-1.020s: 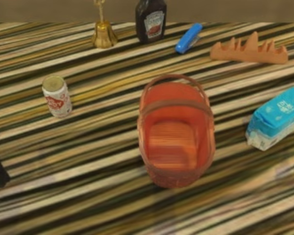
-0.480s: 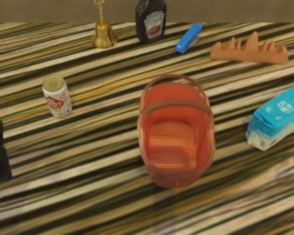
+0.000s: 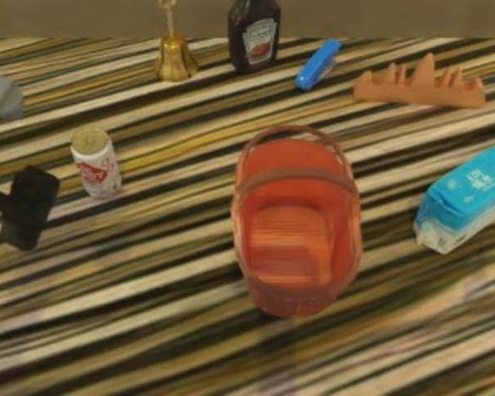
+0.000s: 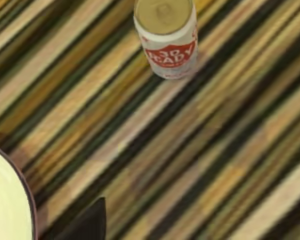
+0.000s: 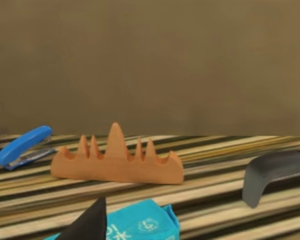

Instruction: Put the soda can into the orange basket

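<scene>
The soda can (image 3: 95, 162) stands upright at the table's left, silver-white with red markings; the left wrist view shows its dull top and red print (image 4: 166, 37). My left gripper (image 3: 25, 206) hovers just left of the can and slightly nearer the front, apart from it and open. One dark fingertip (image 4: 90, 222) shows in the left wrist view, with nothing held. The orange basket (image 3: 346, 239) sits mid-table, oval and woven, its hoop handle (image 3: 295, 176) across the middle. My right gripper is out of the top view; its fingertip (image 5: 90, 222) shows above the blue pack, open.
Along the back stand a brass bell (image 3: 174, 54), a dark sauce bottle (image 3: 253, 33), a blue stapler (image 3: 318, 63) and a flat orange toothed rack (image 3: 419, 86). A blue tissue pack (image 3: 464, 198) lies right of the basket.
My left gripper has come in from the table's left edge, moving toward the back and right, closer to the soda can. The can and basket have not moved.
</scene>
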